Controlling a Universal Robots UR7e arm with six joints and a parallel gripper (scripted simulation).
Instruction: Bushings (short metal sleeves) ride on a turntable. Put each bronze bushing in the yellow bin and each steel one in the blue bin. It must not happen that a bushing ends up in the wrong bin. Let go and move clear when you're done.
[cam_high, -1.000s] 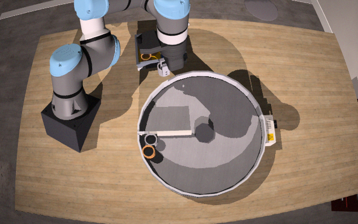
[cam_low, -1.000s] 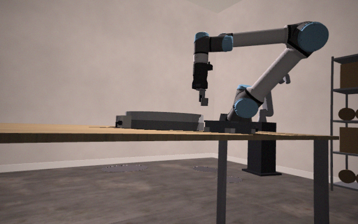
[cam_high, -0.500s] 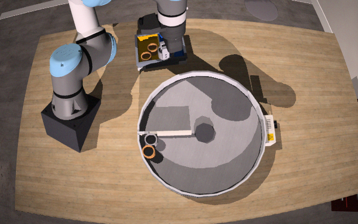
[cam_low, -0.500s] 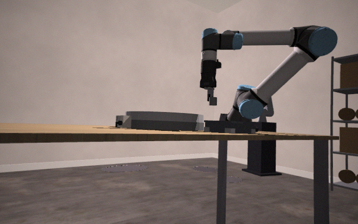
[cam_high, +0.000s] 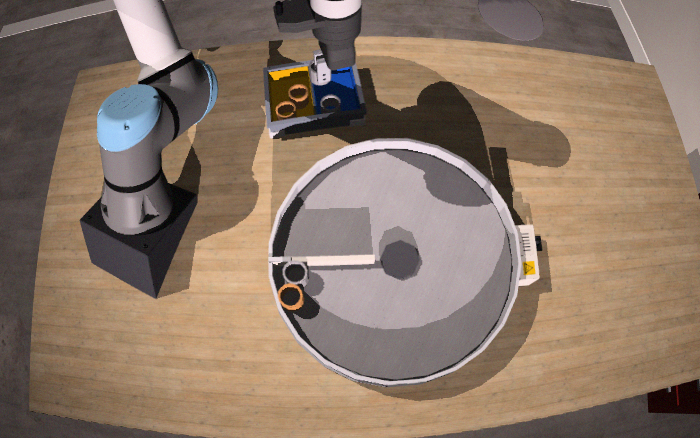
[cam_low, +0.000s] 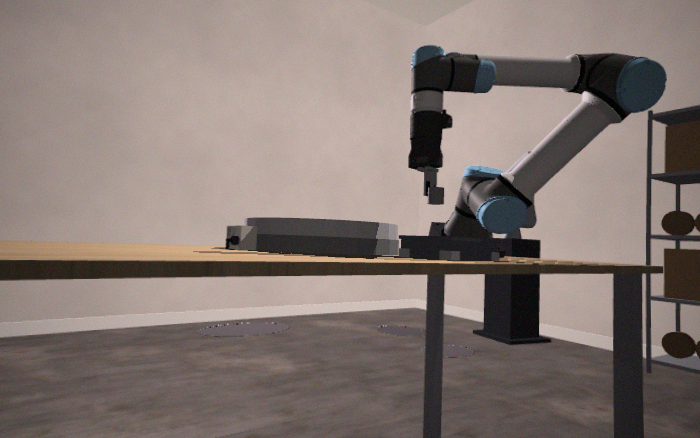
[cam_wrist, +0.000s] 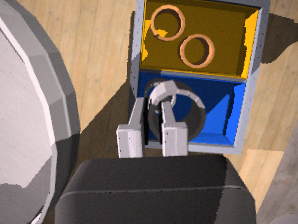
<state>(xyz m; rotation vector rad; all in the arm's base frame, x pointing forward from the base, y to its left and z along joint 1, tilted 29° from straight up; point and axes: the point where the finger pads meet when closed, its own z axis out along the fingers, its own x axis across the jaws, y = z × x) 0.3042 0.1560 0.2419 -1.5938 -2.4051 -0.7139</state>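
Note:
My gripper (cam_high: 321, 72) (cam_low: 432, 192) (cam_wrist: 153, 111) is shut on a steel bushing (cam_wrist: 160, 90) (cam_low: 436, 196) and hangs above the blue bin (cam_high: 346, 87) (cam_wrist: 220, 106). Another steel bushing (cam_high: 329, 96) (cam_wrist: 197, 103) lies in that bin. The yellow bin (cam_high: 278, 87) (cam_wrist: 233, 36) next to it holds two bronze bushings (cam_high: 298, 86) (cam_high: 284, 103) (cam_wrist: 168, 11) (cam_wrist: 197, 38). On the turntable (cam_high: 412, 216) (cam_low: 320, 235), at its left edge, a steel bushing (cam_high: 305, 268) and a bronze bushing (cam_high: 280, 296) stand touching just below a white bar (cam_high: 340, 259).
The robot base (cam_high: 136, 242) stands on the table left of the turntable. A dark hub (cam_high: 400, 259) sits at the turntable's centre, and a white control box (cam_high: 527, 255) is fixed at its right rim. A shelf rack (cam_low: 676, 237) stands off the table.

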